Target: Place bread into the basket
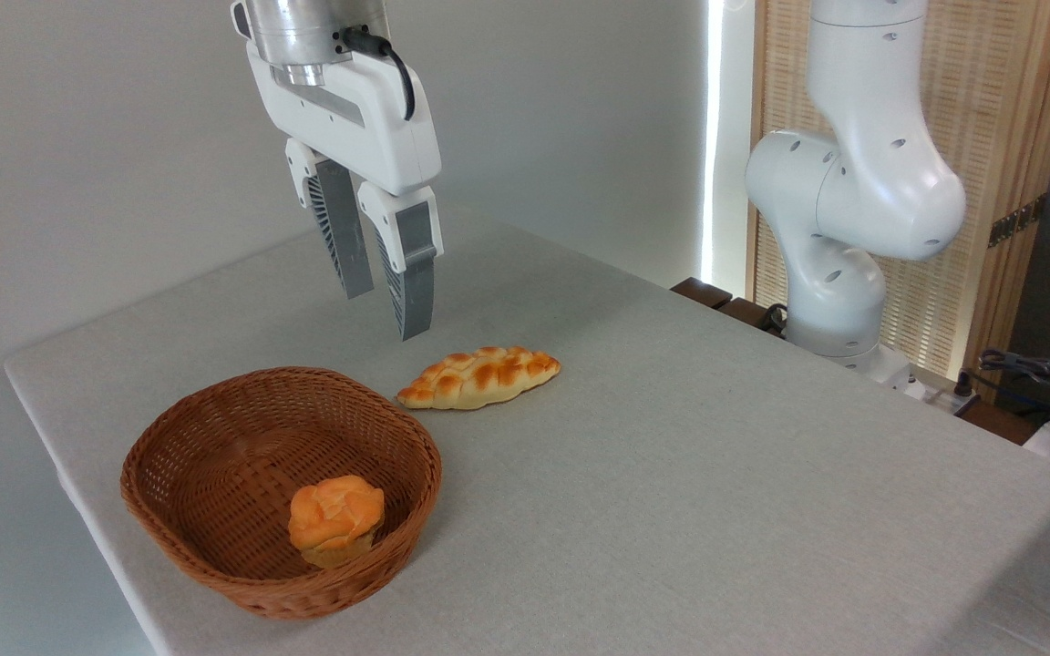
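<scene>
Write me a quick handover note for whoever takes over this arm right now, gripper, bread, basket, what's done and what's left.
Gripper: open, empty, raised above the table behind the basket.
Bread: the small round bun sits inside the wicker basket, near its front right wall.
Braided loaf: on the table beside the basket, untouched.
Done: bun placed and released.
Left: nothing apparent for the bun; just park the arm.

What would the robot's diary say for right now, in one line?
bun: in basket | fingers: open, empty, raised above table | loaf: on table
</scene>
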